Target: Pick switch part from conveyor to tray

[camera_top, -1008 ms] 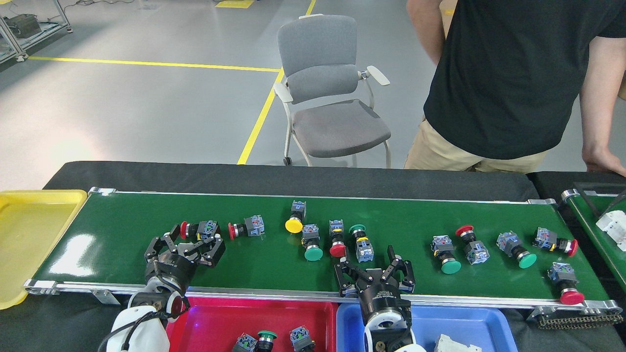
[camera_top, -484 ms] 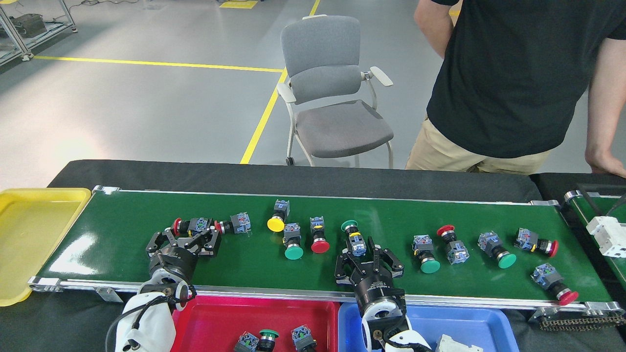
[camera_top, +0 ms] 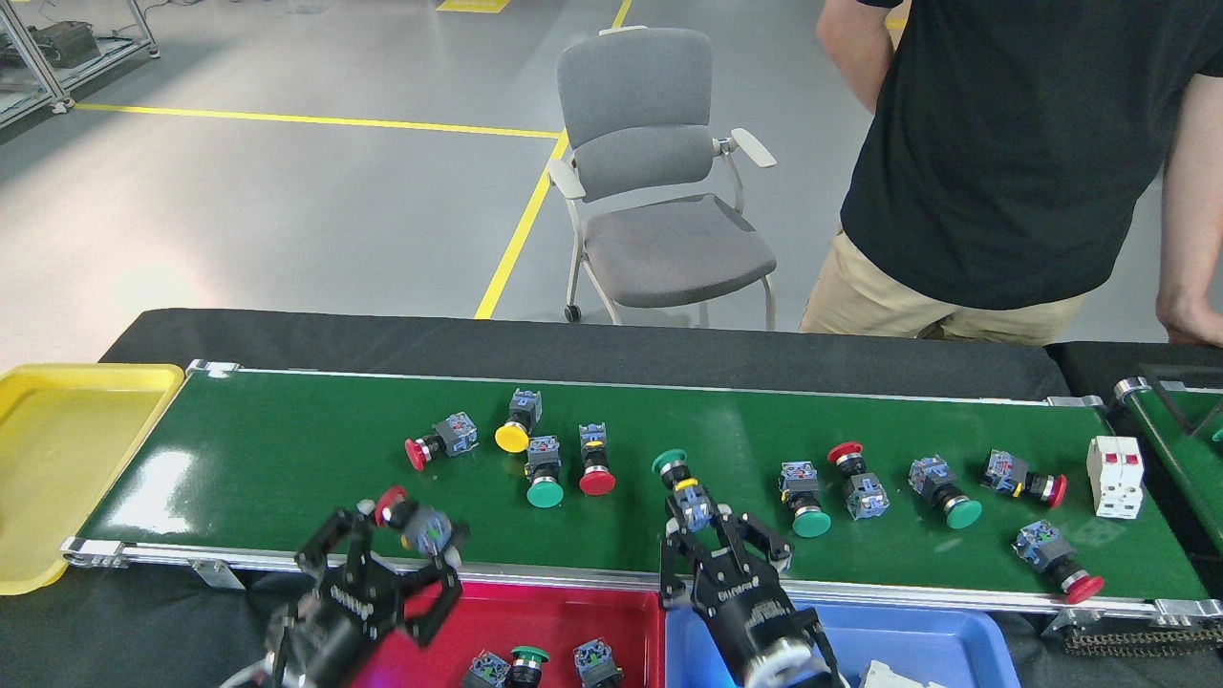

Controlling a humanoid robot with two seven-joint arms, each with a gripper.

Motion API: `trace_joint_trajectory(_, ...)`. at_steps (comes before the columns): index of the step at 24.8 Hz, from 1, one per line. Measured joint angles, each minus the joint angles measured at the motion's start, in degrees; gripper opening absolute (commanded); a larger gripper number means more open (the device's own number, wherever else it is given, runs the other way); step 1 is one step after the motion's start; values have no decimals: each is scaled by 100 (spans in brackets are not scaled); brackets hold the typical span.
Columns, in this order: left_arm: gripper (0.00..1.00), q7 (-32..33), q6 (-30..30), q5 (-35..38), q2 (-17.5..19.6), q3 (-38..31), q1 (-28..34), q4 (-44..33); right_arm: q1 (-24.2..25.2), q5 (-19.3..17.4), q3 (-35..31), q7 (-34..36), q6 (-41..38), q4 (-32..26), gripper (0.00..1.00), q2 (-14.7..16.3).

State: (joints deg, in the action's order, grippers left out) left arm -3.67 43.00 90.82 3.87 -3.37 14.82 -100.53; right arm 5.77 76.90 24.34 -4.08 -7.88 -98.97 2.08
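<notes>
The conveyor [camera_top: 287,459] carries several switch parts with red, green and yellow caps. My left gripper [camera_top: 394,540] is raised over the belt's near rail, above the left end of the red tray [camera_top: 573,616], and is shut on a red-capped switch part [camera_top: 413,523]. My right gripper [camera_top: 715,526] reaches over the near rail at mid-belt. Its fingers are closed around the grey-blue body of a green-capped switch part [camera_top: 676,470], which is being lifted off the belt with its cap pointing away from me.
The red tray holds three switch parts [camera_top: 521,664]. A blue tray [camera_top: 936,635] sits to its right and a yellow tray [camera_top: 57,449] lies off the belt's left end. A white block [camera_top: 1116,476] lies at the belt's right end. A person [camera_top: 1003,143] stands behind, beside a chair [camera_top: 659,172].
My left gripper closed on the red-capped part and lifted it back over the near rail. My right gripper reached forward and closed around the green-capped part. The other parts drifted left.
</notes>
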Motion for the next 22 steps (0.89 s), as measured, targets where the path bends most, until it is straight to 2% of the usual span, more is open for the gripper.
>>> trace_joint_trajectory(3,100,2,130,-5,-12,2,99,-23,174,-8,-1,-1,-617,-87,21,2)
trace_joint_trajectory(4,100,2,151,-8,-12,-11,99,-26,257,-8,0,-1,-783,-96,25,2)
trace_joint_trajectory(5,100,4,162,-9,-12,-25,97,-26,311,-8,1,0,-928,-95,37,2)
trace_joint_trajectory(6,100,5,170,-10,-12,-43,93,-26,319,-8,5,2,-1028,-91,76,2)
trace_joint_trajectory(7,100,6,202,-10,-30,-107,89,-26,318,-8,8,3,-1100,-88,100,-3)
trace_joint_trajectory(9,100,7,-123,-10,-119,-329,83,-23,335,-8,9,-64,-1165,-77,100,-43)
trace_joint_trajectory(12,100,7,-1038,-18,-165,-574,-112,220,340,-22,-2,-181,-1199,-70,100,-183)
trace_joint_trajectory(16,100,9,-1524,-37,-162,-790,-207,544,337,-31,-265,-219,-1219,-71,98,-337)
trace_joint_trajectory(20,100,33,-1609,-36,-163,-792,-353,546,261,-30,-953,-239,-427,-90,98,-724)
trace_joint_trajectory(22,100,115,-1627,-20,-168,-763,-633,560,159,-30,-1240,-156,307,-100,99,-757)
